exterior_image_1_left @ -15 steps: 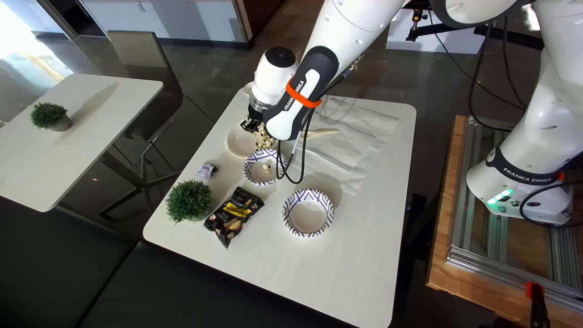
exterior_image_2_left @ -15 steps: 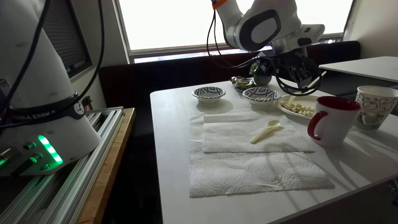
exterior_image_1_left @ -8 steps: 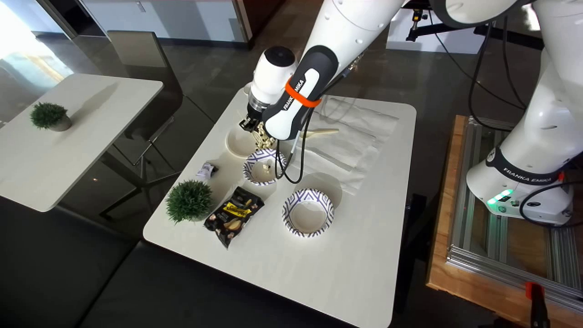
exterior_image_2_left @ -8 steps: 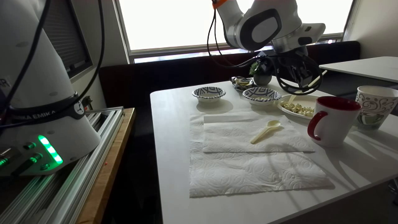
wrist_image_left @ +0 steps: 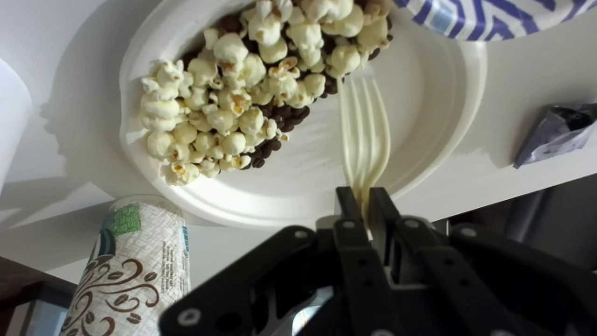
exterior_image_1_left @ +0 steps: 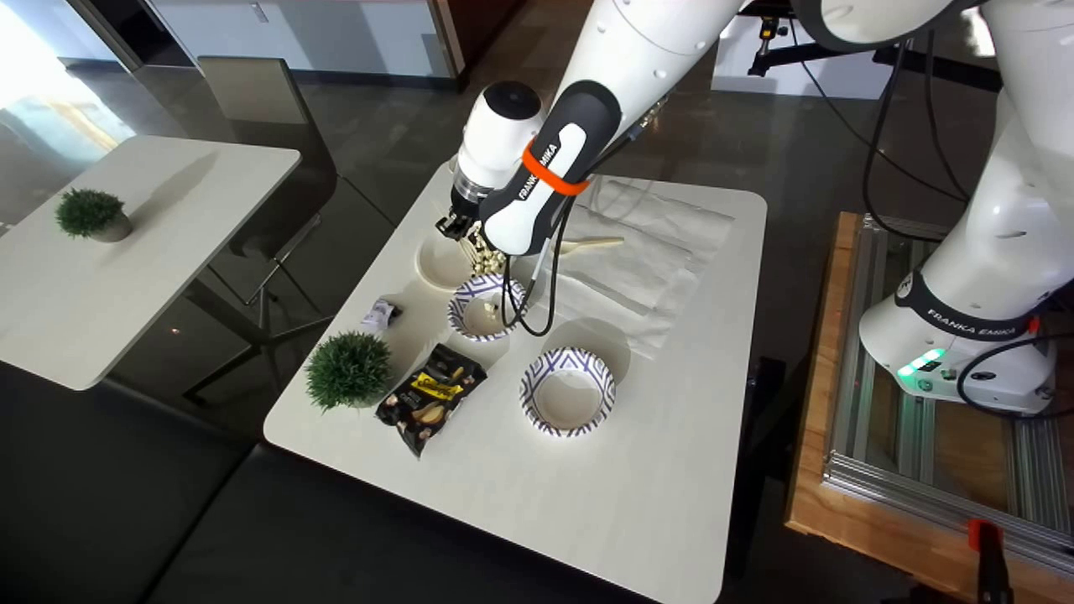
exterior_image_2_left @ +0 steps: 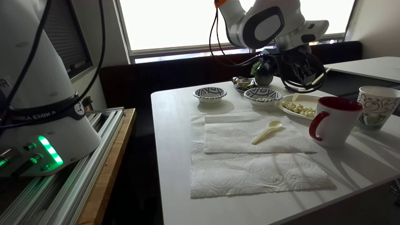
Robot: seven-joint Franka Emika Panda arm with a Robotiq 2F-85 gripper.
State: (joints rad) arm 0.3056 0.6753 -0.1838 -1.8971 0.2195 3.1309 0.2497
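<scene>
Wrist view | paper cup near the rim | popcorn over small dark pieces on white plate | gripper pinching pale fork, tines above plate, beside popcorn | blue-patterned bowl | purplish wrapper

Cream four-tined fork: sits pinched by handle in gripper; slants head-down over white plate; points tines at popcorn heaped along one side; cannot tell whether touching.
</scene>
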